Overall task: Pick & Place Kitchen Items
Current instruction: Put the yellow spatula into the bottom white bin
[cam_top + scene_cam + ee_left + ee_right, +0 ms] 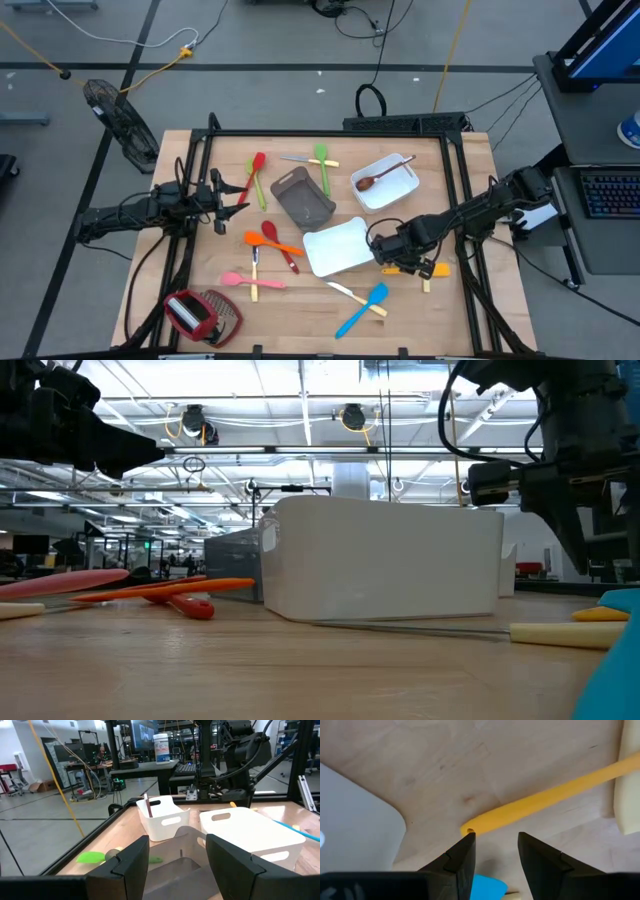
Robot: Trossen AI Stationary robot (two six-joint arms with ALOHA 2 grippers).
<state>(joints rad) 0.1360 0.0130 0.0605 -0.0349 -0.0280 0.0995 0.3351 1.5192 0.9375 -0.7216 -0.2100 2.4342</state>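
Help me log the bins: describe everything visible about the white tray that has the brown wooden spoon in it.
The white tray is a small rectangular bin, plastic by its look, with rounded corners and a cut-out handle slot in its end wall. It stands upright on the wooden table, at the far right, slightly skewed to the table's edges. A brown wooden spoon lies inside, its handle leaning on the rim. Neither gripper touches it.

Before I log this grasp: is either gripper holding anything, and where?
Nothing is held. The right gripper hangs open above the yellow utensil's handle; the left gripper is open too.
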